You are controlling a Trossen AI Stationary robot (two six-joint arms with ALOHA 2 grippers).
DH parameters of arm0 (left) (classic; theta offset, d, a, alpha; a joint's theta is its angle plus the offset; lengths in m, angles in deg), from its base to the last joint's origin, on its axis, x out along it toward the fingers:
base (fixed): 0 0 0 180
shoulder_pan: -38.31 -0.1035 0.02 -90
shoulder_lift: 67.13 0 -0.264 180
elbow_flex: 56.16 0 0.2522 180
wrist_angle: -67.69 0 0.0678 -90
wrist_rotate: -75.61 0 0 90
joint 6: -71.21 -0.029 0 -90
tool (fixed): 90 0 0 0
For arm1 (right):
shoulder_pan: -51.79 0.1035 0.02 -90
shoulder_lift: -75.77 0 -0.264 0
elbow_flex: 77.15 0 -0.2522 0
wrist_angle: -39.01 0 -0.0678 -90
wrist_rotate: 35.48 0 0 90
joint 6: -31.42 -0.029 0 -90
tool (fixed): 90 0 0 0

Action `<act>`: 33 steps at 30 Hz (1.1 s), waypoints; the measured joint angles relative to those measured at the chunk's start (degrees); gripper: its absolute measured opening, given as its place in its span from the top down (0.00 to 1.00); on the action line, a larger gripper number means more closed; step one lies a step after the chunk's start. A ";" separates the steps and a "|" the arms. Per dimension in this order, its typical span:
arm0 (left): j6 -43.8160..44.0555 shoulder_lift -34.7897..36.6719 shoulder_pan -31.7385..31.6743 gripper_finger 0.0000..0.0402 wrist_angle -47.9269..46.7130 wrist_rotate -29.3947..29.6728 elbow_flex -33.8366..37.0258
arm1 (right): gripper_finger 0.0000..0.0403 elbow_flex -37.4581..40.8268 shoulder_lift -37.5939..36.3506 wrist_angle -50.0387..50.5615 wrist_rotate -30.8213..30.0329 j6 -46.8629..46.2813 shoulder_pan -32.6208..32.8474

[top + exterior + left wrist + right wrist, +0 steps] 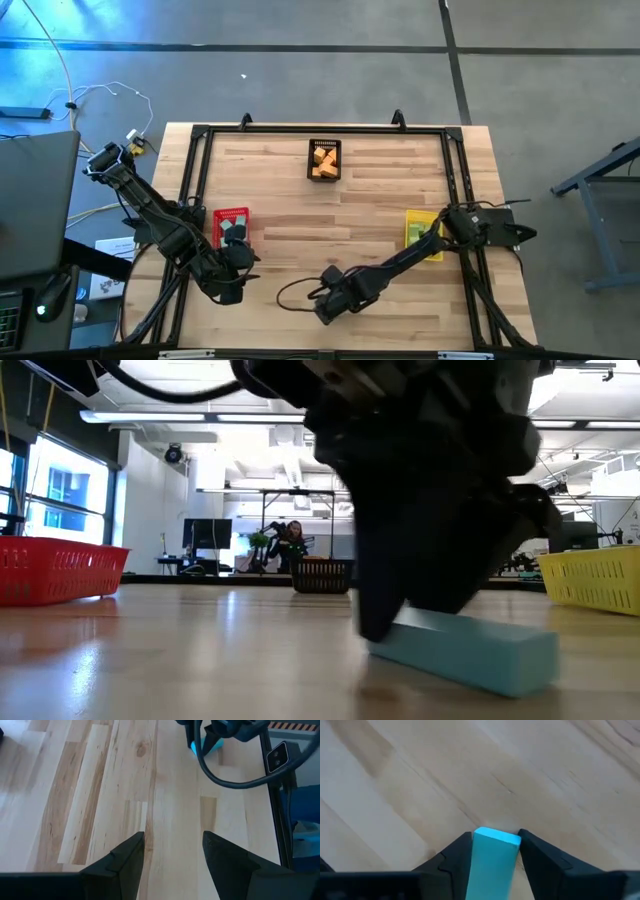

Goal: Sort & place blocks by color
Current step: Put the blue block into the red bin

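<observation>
Near front edge: right gripper (495,852) straddles the teal bar (492,865), not clamped yet.
Left gripper (173,851): open, idle.
Next: clamp, lift, pick basket.

Grey concrete floor (300,80), bright windows (65,495), ceiling strip lights (170,417), distant desks with monitors (207,535)

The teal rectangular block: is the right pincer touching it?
Not yet. The right wrist view shows the right pincer with its fingers open on either side of the teal rectangular block, not yet closed on it.
</observation>
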 joint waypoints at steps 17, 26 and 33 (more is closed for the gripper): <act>-0.46 0.00 0.00 0.53 -0.02 -0.02 0.00 | 0.63 -5.69 0.66 9.43 -2.51 6.93 0.33; -0.46 0.01 0.00 0.53 -0.02 -0.04 0.00 | 0.72 -14.76 0.41 16.23 -11.43 12.63 0.18; -0.46 0.01 0.00 0.53 -0.02 -0.11 0.00 | 0.73 -17.80 0.26 18.26 -14.59 14.46 -0.05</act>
